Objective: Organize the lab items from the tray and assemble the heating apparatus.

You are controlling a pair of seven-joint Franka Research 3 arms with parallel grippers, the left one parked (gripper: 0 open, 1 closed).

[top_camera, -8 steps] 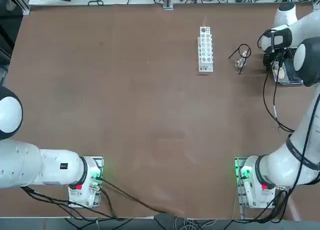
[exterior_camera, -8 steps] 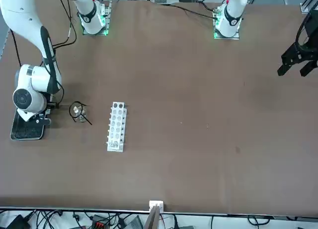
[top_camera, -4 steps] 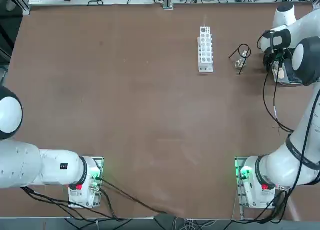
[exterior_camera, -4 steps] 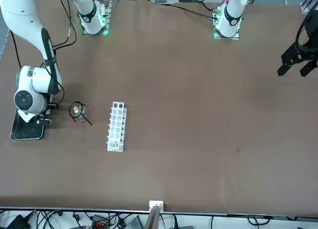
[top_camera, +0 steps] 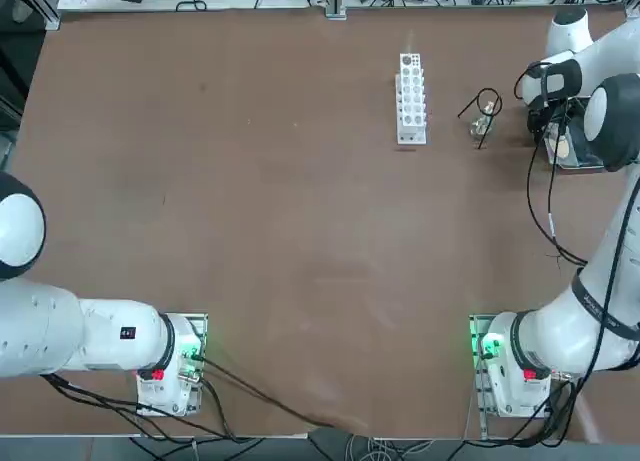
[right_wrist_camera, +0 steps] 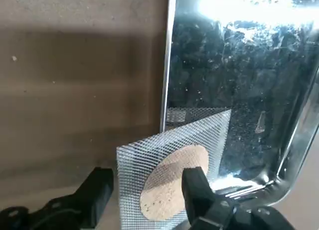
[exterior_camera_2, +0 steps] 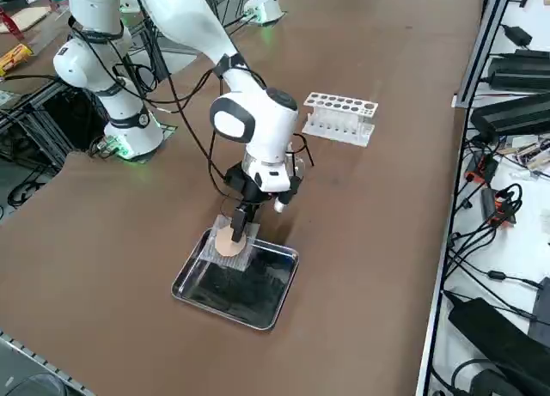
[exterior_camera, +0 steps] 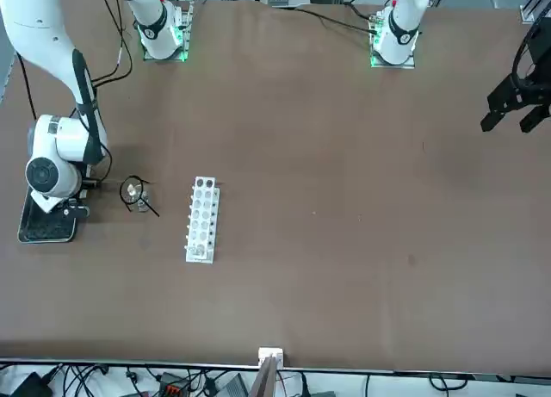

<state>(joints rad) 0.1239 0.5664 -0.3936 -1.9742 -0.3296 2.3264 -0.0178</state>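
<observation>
Mesh (right_wrist_camera: 172,172) with tan disc leans over tray (right_wrist_camera: 279,155) rim, one corner inside, edge raised for you to grab. Right gripper (right_wrist_camera: 147,192) straddles mesh, jaws wide, nothing clamped. Left of tray in top view: ring stand (top_camera: 483,105) over burner (top_camera: 481,127), awaiting mesh.

Robotics laboratory. Broad brown counter (top_camera: 280,201) carries two bolted white robot arms; cable bundles (exterior_camera_2: 494,198) and black electronics line its edges. A white holed plastic test tube rack (top_camera: 411,98) stands on it.
</observation>
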